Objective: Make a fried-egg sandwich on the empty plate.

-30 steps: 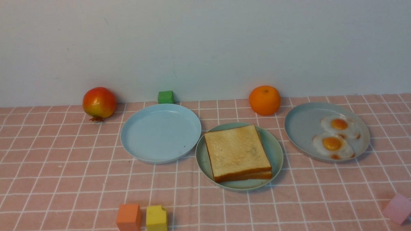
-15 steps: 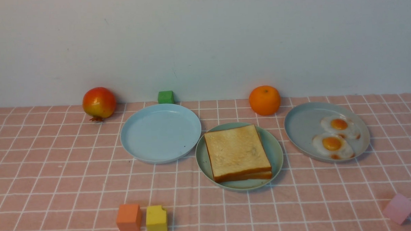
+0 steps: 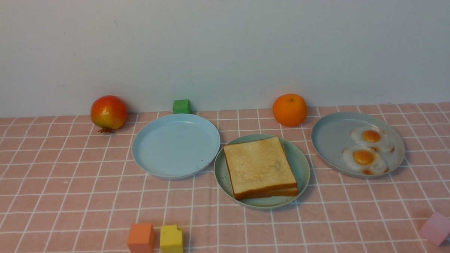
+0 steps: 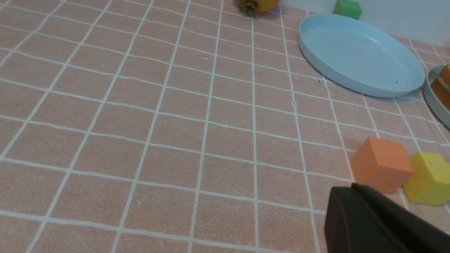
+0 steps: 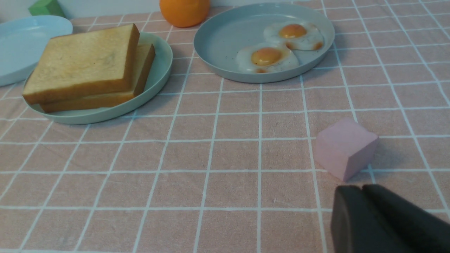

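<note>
Right wrist view: right fingers (image 5: 365, 196) together, empty, well apart from the toast slices (image 5: 84, 66) on the mint-green plate (image 5: 158, 73).

A staged test tabletop: pink white-gridded cloth (image 3: 62, 192) against a bare pale wall (image 3: 222, 44), scattered coloured foam cubes (image 3: 141, 238) and imitation food.
</note>
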